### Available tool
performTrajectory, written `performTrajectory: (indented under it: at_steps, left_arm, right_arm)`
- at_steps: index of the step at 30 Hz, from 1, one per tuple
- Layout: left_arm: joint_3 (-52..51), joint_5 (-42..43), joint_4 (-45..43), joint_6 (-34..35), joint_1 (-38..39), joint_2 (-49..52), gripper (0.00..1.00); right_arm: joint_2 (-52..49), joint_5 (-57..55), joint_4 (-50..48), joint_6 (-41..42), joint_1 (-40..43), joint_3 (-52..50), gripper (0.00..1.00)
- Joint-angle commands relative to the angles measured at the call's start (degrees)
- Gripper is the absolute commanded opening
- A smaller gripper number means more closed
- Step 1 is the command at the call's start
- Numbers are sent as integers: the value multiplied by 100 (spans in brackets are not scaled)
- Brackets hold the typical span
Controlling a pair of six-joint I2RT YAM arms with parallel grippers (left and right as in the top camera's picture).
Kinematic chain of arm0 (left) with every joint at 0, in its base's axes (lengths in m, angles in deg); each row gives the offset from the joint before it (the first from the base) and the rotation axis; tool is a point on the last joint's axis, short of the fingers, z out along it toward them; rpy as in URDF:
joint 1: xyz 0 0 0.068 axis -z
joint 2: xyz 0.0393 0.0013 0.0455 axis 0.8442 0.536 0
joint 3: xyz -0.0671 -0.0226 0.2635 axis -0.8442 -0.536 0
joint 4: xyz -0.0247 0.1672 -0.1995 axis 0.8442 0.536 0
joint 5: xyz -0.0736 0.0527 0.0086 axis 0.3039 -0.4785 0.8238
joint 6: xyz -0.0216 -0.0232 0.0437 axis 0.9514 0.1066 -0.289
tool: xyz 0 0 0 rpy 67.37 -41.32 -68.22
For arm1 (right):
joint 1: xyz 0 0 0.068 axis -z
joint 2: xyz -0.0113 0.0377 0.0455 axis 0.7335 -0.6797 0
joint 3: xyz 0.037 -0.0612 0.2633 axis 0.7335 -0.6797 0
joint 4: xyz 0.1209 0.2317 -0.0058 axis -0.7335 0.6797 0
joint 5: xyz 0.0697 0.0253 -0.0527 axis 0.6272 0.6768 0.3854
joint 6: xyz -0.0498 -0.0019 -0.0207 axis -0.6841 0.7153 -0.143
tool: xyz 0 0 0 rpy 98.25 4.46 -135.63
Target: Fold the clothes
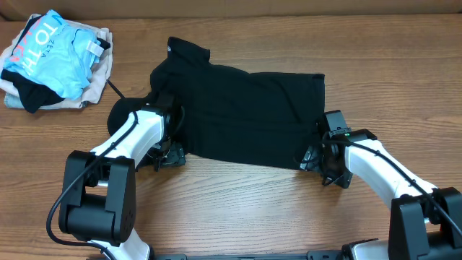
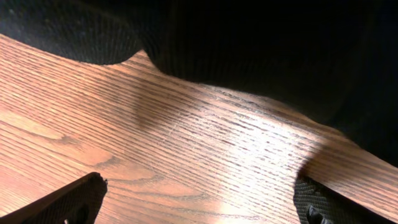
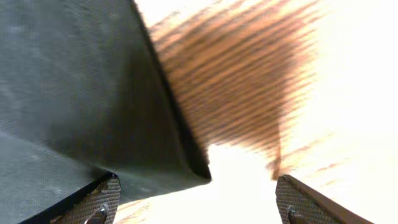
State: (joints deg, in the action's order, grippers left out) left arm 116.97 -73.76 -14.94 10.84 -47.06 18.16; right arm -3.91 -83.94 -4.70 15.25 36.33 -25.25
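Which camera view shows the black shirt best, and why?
The overhead view: nearly the whole shirt shows there, spread on the table. The left wrist view catches only a dark strip of fabric along the top. The right wrist view shows one corner close up, blurred.

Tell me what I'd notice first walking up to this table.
The black shirt spread across the middle of the wooden table catches the eye first. The left pincer and the right pincer, both open, sit at its two near corners. At the far left, a light blue garment with lettering tops a small pile.
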Motion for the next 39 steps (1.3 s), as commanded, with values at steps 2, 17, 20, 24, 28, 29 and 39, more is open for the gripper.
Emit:
performTrajectory:
  at_steps: [2, 17, 20, 24, 28, 29, 39]
  left_arm:
    - [-96, -105, 48, 44, 33, -9, 100]
    - [844, 1019, -146, -144, 44, -1172, 100]
    - [831, 988, -584, -354, 44, -1180, 100]
    - [734, 997, -1246, -647, 42, -881, 100]
    - [734, 1008, -1528, -645, 44, -433, 100]
    - [734, 1012, -1556, -645, 44, -319, 100]
    - [734, 955, -1523, -647, 44, 669, 100]
  right_arm:
    - [4, -107, 37, 92, 28, -31, 78]
    - [758, 638, -122, -1145, -455, 1093, 78]
    - [570, 638, -555, -1246, -708, 1084, 78]
    - [76, 485, -940, -1290, -896, 1084, 77]
    - [-341, 487, -1012, -1290, -896, 1084, 77]
    - [-424, 487, -1014, -1290, -896, 1084, 77]
    - [-894, 492, -894, -1246, -907, 1012, 77]
